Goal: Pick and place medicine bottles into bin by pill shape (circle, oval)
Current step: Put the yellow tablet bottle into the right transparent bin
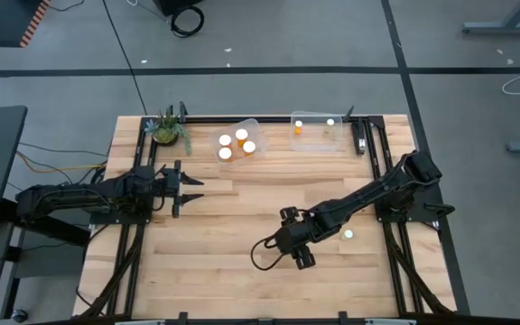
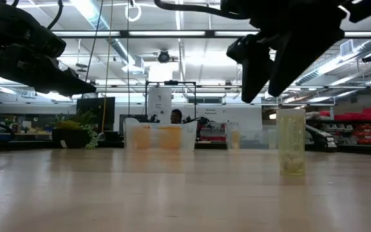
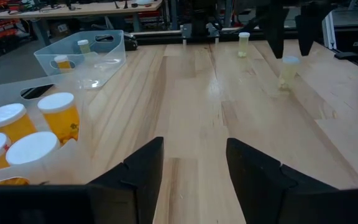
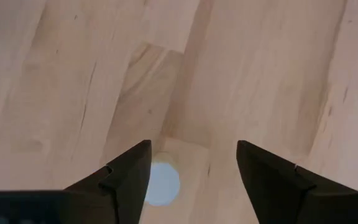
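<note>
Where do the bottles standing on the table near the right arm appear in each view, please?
High: bottle beside the right gripper.
Low: right of centre, under the arm.
Left wrist: far across the table.
Right wrist: white cap between the fingers.
Shared landmark: the wooden table.

One camera looks straight down on the whole table [image 1: 242, 271], another sits at tabletop level facing the room behind, and each wrist camera peers past its own fingers, the left along the wood, the right close above it; all show a bottle standing on the table.
</note>
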`<action>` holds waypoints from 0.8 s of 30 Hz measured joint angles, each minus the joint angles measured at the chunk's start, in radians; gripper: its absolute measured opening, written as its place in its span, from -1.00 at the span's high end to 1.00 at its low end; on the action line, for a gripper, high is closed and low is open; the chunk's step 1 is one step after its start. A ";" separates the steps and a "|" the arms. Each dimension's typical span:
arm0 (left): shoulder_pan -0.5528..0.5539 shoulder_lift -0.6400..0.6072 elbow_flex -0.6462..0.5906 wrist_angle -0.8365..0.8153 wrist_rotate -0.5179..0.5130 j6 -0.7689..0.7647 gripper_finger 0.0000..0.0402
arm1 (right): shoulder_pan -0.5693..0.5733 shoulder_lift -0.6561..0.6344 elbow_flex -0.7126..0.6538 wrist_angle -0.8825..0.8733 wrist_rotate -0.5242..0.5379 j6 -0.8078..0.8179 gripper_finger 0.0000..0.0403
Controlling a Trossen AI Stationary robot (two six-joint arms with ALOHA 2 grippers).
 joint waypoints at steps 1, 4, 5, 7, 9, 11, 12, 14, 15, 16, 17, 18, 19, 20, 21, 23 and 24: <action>0.000 0.000 0.000 0.000 0.000 0.000 0.09 | 0.003 0.000 -0.006 0.006 0.000 0.002 -0.22; 0.000 0.000 0.000 0.000 0.000 0.000 0.10 | 0.011 0.000 -0.033 0.025 0.001 0.027 -0.25; 0.000 0.000 0.000 0.000 0.000 0.000 0.09 | 0.014 0.000 -0.048 0.039 0.001 0.034 -0.25; 0.000 0.000 0.000 0.000 0.000 0.000 0.08 | 0.024 0.000 -0.070 0.066 0.000 0.039 -0.25; 0.000 0.000 0.000 0.000 0.000 0.000 0.07 | 0.032 0.000 -0.081 0.082 -0.001 0.035 -0.25; 0.000 0.000 0.000 0.000 0.000 0.000 0.07 | 0.038 0.000 -0.087 0.090 -0.001 0.027 -0.25; 0.000 0.000 0.000 0.000 0.000 0.000 0.07 | 0.039 0.000 -0.088 0.091 -0.001 0.025 -0.25; 0.000 0.000 0.000 0.000 0.000 0.000 0.08 | 0.043 0.000 -0.088 0.091 0.004 0.019 -0.25; 0.000 0.000 0.000 0.000 0.000 0.000 0.09 | 0.046 0.000 -0.088 0.091 0.004 0.012 -0.24; 0.000 0.000 0.000 0.000 0.000 0.000 0.09 | 0.048 0.000 -0.088 0.091 0.006 0.005 -0.23; 0.000 0.000 0.000 0.000 0.000 0.000 0.10 | 0.050 0.000 -0.089 0.090 0.010 -0.001 -0.21; 0.000 0.000 0.000 0.000 0.000 0.000 0.10 | 0.050 0.000 -0.089 0.090 0.017 -0.002 -0.19; 0.000 0.000 0.000 0.000 0.000 0.000 0.10 | 0.051 0.000 -0.089 0.090 0.019 -0.002 -0.17; 0.000 0.000 0.000 0.000 0.000 0.000 0.09 | 0.051 0.000 -0.089 0.090 0.020 -0.002 -0.14; 0.000 0.000 0.000 0.000 0.000 0.000 0.09 | 0.051 0.000 -0.089 0.090 0.021 -0.002 -0.12; 0.000 0.000 0.000 0.000 0.000 0.000 0.08 | 0.050 0.000 -0.089 0.089 0.023 -0.002 -0.08; 0.000 0.000 0.000 0.000 0.000 0.000 0.07 | 0.050 0.000 -0.089 0.089 0.023 -0.002 -0.07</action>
